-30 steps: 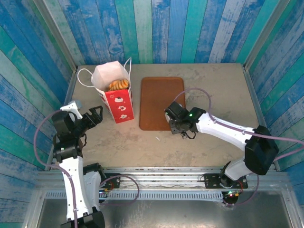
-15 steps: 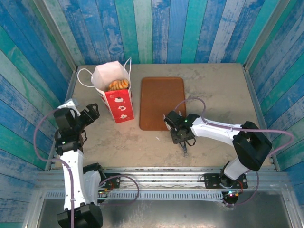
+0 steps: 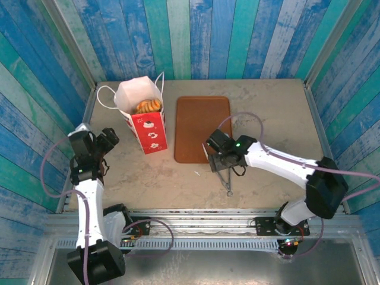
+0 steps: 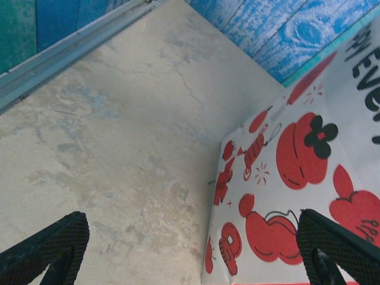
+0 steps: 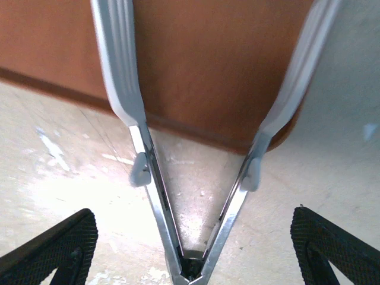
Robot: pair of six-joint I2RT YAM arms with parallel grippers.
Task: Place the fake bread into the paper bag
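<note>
Both arms have drawn back. From above, glossy golden-brown fake bread (image 3: 147, 107) sits inside the red-and-white paper bag (image 3: 144, 124); light, hard and slippery, I judge, best pinched mid-body. Left wrist: left gripper (image 4: 190, 249) gapes beside the bag. Right wrist: right gripper (image 5: 190, 249) open over released metal tongs (image 5: 157, 202).

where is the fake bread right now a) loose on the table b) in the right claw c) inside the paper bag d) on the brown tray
c: the fake bread sits in the open top of the paper bag.
</note>
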